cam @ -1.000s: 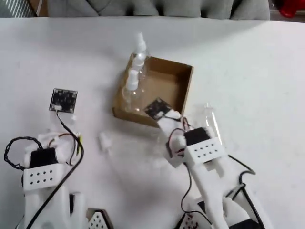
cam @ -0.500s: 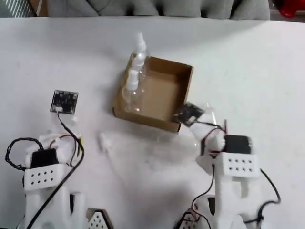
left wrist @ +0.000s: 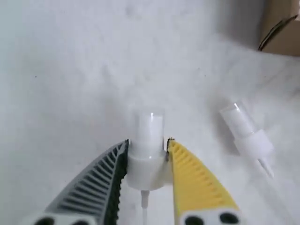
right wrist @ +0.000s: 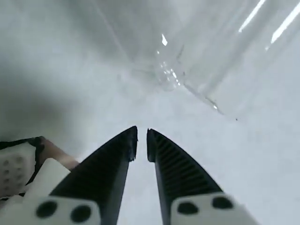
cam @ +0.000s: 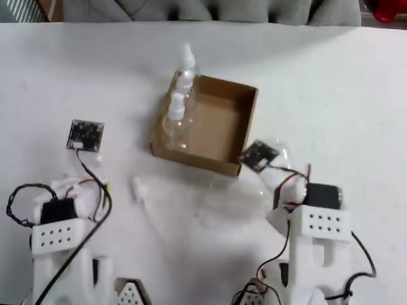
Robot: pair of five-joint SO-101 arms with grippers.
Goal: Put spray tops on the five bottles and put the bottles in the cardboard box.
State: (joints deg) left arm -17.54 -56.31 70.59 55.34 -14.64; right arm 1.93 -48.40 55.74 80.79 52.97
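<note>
My left claw stayed clamped on a spray top. A loose top lay nearby on the worktop. Three capped bottles stood at the cardboard box's left wall. My right claw had swung right off the box front. It was nearly shut and empty, facing an uncapped bottle, likely the next to cap.

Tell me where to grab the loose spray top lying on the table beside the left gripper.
Take the loose spray top by its wide collar, coming straight down from above with the jaws closing across it. It lies on its side on the table, so the collar is the thickest, firmest part. The thin tube at one end looks too slender to hold.
</note>
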